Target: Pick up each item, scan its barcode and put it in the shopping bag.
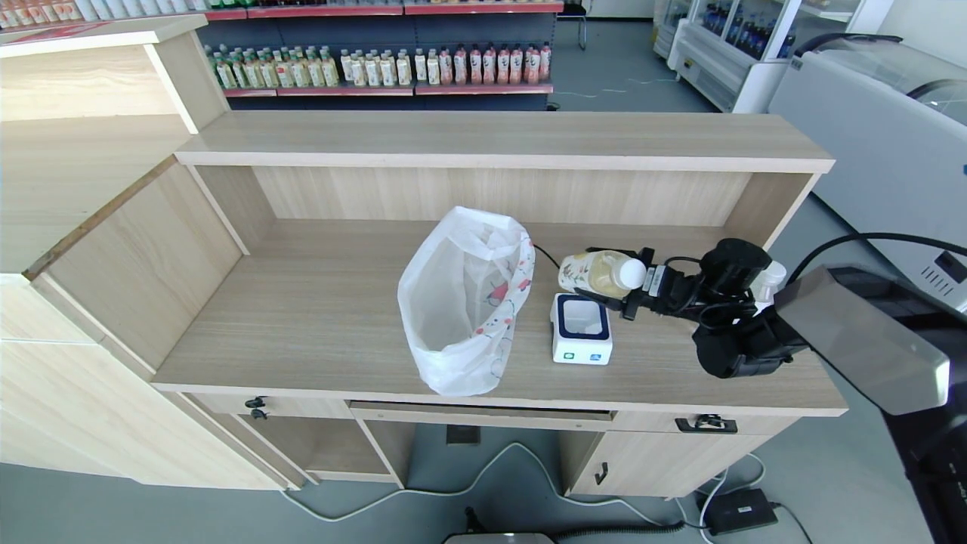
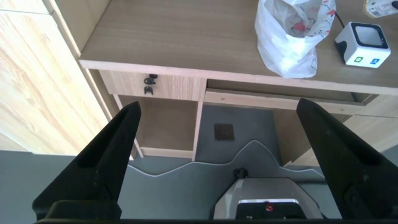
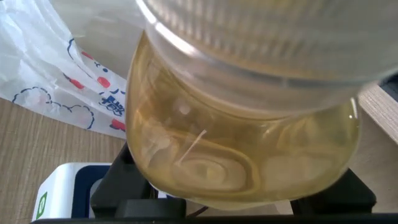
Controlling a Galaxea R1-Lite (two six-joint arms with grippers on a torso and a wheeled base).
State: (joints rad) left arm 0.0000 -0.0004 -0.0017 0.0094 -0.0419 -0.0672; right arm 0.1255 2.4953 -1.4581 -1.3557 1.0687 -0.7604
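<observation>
Wood-grain tabletop [image 1: 317,317] carries everything in the head view. Your right jaws are clamped on the tea bottle [image 1: 600,272], held sideways by the far side of the scanner [image 1: 582,329], with the shopping bag [image 1: 464,302] just beside. The round, smooth bottle could twist in the grip, and its barcode may end up facing away from the scanner window. Drink shelves [image 1: 378,68] and chest freezers [image 1: 869,113] line the shop behind.

From the left wrist, your left jaws hang wide apart and empty, out beyond the tabletop's front edge and above its height, over grey floor [image 2: 186,162].

From the right wrist, the bottle looms over scanner and bag. The bag's film is limp, so a low entry could snag the rim and drag it over.
</observation>
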